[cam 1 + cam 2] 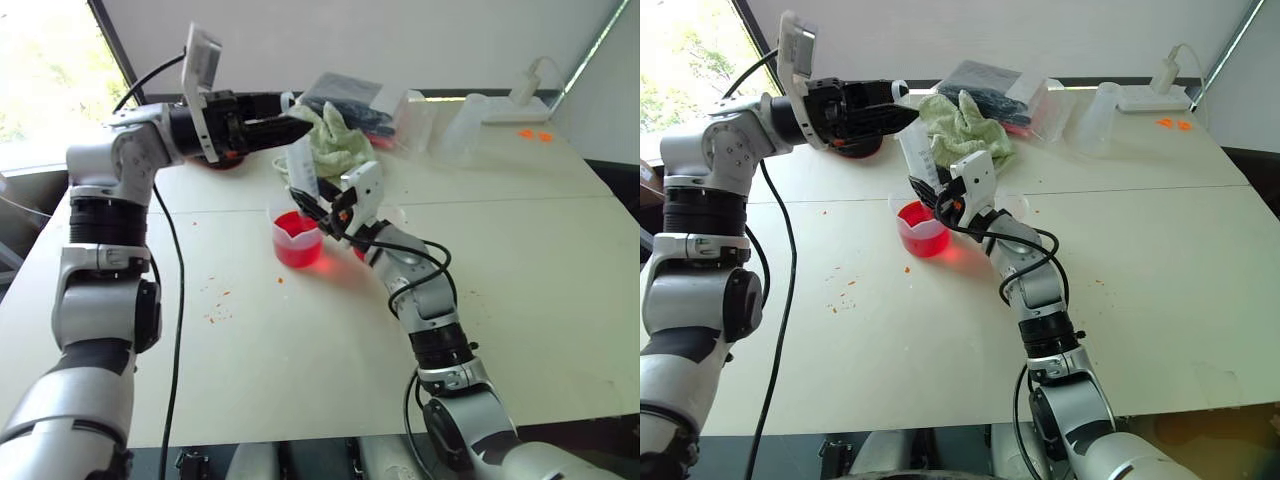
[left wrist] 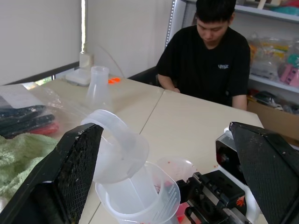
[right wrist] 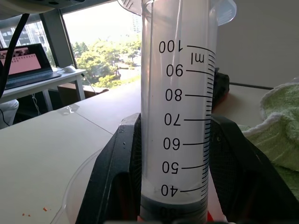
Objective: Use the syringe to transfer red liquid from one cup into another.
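The clear syringe (image 1: 302,165) stands tilted over the spouted beaker (image 1: 296,238), which holds red liquid (image 1: 297,248). My right gripper (image 1: 308,203) is shut on the syringe barrel. In the right wrist view the dark plunger seal (image 3: 173,207) sits just below the 40 mark. My left gripper (image 1: 298,128) hovers level at the syringe's top. It is open, and its fingers (image 2: 70,172) stand wide on either side of the plunger flange (image 2: 119,149) without touching it. The smaller cup (image 1: 1015,205) stands beside the beaker, behind my right wrist. The syringe tip is hidden.
A green cloth (image 1: 335,140) and a plastic bag of dark items (image 1: 345,95) lie behind the beaker. A clear flask (image 1: 455,125) and a white adapter (image 1: 525,90) stand at the far right. A person in a black shirt (image 2: 215,51) sits across the table.
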Controlling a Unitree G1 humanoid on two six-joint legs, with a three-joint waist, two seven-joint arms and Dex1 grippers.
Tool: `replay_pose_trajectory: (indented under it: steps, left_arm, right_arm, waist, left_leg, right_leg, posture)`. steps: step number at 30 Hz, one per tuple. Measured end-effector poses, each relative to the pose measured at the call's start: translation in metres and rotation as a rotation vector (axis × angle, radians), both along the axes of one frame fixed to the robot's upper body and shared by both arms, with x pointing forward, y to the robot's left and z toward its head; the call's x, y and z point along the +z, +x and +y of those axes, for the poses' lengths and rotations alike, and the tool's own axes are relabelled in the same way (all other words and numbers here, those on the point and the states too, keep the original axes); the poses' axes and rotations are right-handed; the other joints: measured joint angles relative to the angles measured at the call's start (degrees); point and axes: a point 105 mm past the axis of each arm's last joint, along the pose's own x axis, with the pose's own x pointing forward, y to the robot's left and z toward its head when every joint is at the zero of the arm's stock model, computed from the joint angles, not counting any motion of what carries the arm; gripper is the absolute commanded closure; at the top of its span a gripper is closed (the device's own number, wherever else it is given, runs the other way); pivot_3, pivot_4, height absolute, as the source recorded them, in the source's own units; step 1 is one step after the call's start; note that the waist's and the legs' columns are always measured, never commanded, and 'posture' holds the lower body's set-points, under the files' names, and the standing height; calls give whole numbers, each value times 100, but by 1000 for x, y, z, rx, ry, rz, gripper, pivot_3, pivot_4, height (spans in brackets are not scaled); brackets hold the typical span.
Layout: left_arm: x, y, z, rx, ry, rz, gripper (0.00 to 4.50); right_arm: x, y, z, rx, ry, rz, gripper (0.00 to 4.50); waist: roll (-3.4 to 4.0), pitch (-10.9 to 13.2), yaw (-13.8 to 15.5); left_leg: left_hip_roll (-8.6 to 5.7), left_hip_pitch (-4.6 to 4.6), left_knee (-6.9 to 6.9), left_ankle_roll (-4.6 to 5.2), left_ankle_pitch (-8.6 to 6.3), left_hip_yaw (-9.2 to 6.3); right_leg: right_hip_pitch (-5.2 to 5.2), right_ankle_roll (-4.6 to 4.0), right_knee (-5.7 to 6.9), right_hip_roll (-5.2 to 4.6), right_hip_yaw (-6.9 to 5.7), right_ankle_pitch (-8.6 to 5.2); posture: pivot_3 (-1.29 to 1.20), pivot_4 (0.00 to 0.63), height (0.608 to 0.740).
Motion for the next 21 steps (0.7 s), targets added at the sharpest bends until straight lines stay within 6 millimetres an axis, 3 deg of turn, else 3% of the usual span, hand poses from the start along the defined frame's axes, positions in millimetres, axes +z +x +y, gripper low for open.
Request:
replay_pose_trajectory:
  steps: [7,21]
  left_arm:
    - [8,-8,4,-14,-41,4,18]
    - [6,-12,21,26,-117,64,18]
  right_arm:
    - [6,-5,7,32,62,-10,3088]
    - [5,-4,15,18,83,-41,3088]
  waist:
    - [0,0,2]
    - [0,0,-17]
  left_leg:
    - [1,0,1,0,0,-1]
    - [1,2,0,-1,0,-1]
  right_leg:
    - [1,0,0,0,0,0]
    - [0,0,2,1,0,0]
  posture:
    - [0,150,711]
    - [0,150,711]
